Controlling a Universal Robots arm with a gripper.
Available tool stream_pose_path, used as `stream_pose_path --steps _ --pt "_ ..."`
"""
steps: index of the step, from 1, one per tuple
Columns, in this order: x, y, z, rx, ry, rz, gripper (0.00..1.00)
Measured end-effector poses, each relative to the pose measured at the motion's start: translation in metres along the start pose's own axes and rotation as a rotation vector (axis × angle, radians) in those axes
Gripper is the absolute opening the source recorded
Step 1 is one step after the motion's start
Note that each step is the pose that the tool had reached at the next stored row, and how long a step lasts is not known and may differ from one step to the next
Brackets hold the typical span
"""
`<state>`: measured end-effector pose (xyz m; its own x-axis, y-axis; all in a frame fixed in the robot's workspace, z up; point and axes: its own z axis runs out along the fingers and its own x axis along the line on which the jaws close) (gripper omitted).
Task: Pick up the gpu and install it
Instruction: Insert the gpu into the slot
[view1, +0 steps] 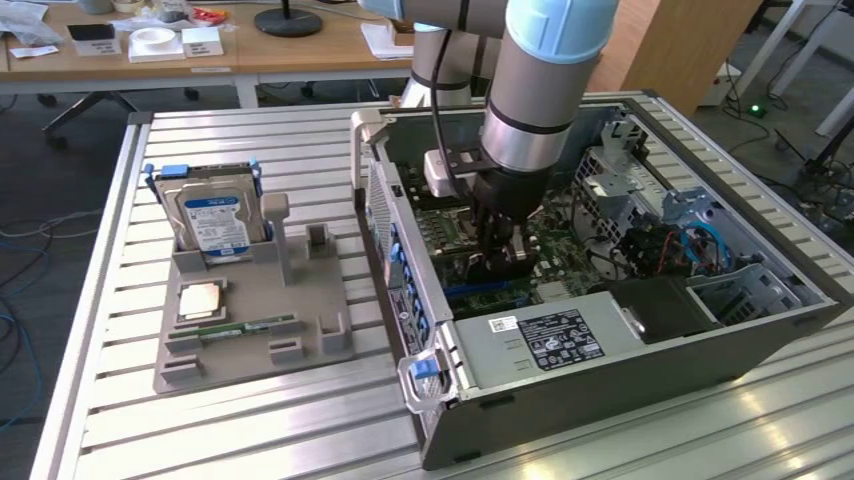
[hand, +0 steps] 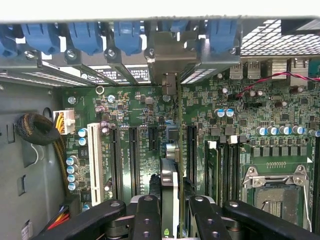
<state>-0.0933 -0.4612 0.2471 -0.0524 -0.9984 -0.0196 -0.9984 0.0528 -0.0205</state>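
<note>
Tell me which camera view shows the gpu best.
The wrist view. There the gpu stands edge-on between the end effector fingers, directly over the motherboard expansion slots, its metal bracket reaching toward the case's rear openings. In the exterior view, the arm and end effector hide most of it inside the computer case.

exterior: high, oblique, far | wrist: close, facing motherboard (hand: 150, 115) | shared: motherboard

Lab; robot arm (view1: 541, 90), desks (view1: 200, 55)
</note>
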Motion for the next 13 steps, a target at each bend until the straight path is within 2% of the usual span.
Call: stream_pose_path --steps 13 --pt "0.0000 0.0000 0.0031 0.0004 -0.0006 0.000 0.27"
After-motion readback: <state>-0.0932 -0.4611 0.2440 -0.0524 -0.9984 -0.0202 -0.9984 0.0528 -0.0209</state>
